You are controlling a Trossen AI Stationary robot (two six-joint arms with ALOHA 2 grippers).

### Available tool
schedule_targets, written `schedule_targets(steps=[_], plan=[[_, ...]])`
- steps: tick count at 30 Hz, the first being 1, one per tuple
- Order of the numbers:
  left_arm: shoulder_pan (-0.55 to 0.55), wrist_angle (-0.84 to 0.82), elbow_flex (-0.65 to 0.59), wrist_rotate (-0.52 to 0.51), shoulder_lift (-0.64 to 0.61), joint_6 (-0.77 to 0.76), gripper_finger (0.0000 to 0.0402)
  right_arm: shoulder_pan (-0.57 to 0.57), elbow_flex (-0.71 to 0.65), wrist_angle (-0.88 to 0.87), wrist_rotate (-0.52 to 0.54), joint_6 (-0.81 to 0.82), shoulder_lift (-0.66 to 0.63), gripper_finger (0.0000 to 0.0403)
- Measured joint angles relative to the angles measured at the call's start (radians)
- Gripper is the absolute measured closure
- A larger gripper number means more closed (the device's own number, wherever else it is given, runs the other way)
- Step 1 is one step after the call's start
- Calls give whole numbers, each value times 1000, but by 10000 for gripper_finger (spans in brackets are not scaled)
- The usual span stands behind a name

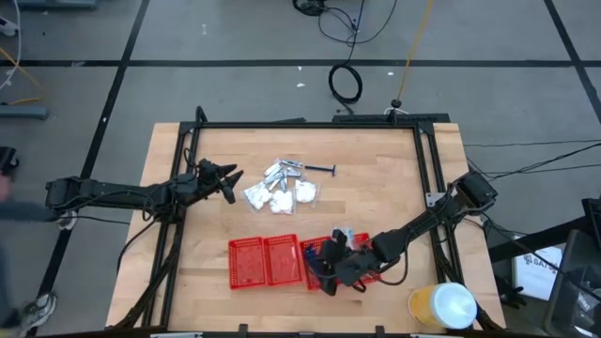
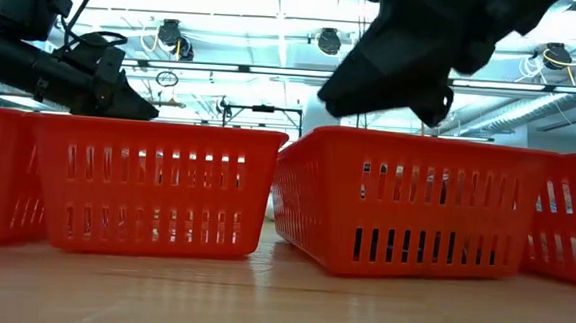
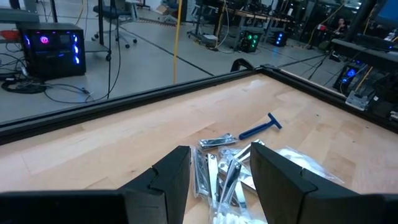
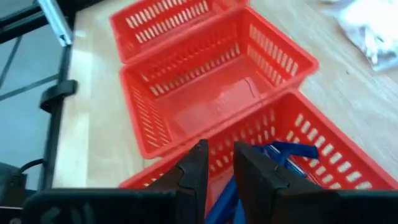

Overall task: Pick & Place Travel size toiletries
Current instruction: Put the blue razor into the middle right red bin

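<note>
The toiletries lie in a pile point(image 1: 282, 188) at mid-table: silvery metal nail clippers, white soft packets point(image 3: 308, 165) and, at the far side, one dark blue stick point(image 3: 261, 127). My left gripper point(image 1: 225, 180) stands open just left of the pile, touching nothing. Four red mesh baskets point(image 1: 265, 261) stand in a row near the front edge. My right gripper point(image 4: 219, 171) hovers over the third basket point(image 4: 323, 155) from the left, part open and empty. Blue shows in that basket point(image 1: 349, 237). My right gripper has nothing between its two fingers, which slant down from the table's right side. A blue stick's wider end point(image 4: 283, 149) lies past the fingertips in the basket. An open gap shows between the fingertips.
A black frame rail point(image 1: 427, 160) runs around the table. A yellow and white round thing point(image 1: 441, 305) sits at the front right corner. The two leftmost baskets point(image 4: 205, 93) show bare floors. Bare wood lies between the pile and the baskets.
</note>
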Motion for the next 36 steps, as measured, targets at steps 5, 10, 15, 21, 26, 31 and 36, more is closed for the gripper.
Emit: schedule_targets(steps=[5,10,15,21,26,31,36], plan=[[0,0,0,0,0,-2,236,1,0,-2,-23,-54,-45,335],[0,2,0,0,0,5,236,-1,-1,0,-20,-159,-101,335],[0,2,0,0,0,10,236,-20,0,3,-18,-282,-124,335],[0,3,0,0,0,12,236,-47,0,8,-23,-357,-127,335],[0,3,0,0,0,11,236,-57,0,7,-23,-371,-127,335],[0,3,0,0,0,11,236,-58,0,5,-24,-371,-127,335],[0,2,0,0,0,11,236,-58,0,5,-24,-371,-127,335]])
